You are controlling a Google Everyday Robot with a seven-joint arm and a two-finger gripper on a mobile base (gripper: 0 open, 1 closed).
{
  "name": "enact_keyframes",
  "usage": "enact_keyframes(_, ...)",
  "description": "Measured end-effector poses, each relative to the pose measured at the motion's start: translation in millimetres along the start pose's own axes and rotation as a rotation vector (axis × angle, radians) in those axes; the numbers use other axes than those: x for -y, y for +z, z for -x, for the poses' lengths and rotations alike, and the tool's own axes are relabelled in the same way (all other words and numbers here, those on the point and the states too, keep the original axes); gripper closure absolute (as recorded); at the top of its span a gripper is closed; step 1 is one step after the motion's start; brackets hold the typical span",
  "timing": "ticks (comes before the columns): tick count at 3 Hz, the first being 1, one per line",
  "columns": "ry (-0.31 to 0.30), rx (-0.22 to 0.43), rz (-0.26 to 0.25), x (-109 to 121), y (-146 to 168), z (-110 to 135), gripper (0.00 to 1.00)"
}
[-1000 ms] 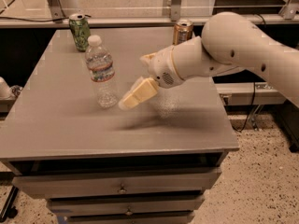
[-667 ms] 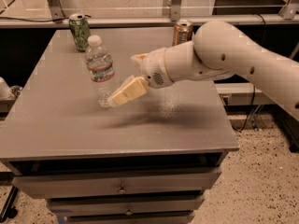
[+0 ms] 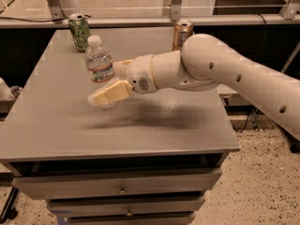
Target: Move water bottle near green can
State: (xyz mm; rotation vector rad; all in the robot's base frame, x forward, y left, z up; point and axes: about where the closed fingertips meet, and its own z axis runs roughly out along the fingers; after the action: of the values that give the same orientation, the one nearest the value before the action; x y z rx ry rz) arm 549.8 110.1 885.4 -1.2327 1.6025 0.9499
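Observation:
The water bottle (image 3: 98,60), clear with a white cap and a red-and-blue banded label, stands upright on the grey table (image 3: 51,125) left of the middle. The green can (image 3: 79,32) stands behind it near the table's far left corner, several can widths away. My gripper (image 3: 106,81) reaches in from the right at the bottle's lower half. One pale finger (image 3: 108,93) lies across the front of the bottle's base and the other (image 3: 122,65) is behind its right side. The jaws stand open around the bottle.
A gold-bronze can (image 3: 182,33) stands at the table's back edge, behind my arm (image 3: 225,74). The table has drawers below its front edge (image 3: 122,189). A rail (image 3: 140,20) runs behind the table.
My gripper has moved left across the table and now straddles the water bottle's base. The bottle and both cans have not moved.

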Motion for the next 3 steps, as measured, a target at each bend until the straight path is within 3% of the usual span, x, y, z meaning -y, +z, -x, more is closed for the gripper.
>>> enact_keyframes(2, 0.056, 0.039, 0.042, -17.4, 21.1, 10.0, 0.64)
enact_keyframes(3, -0.007, 0.016, 0.021, -9.7, 10.2, 26.4, 0.87)
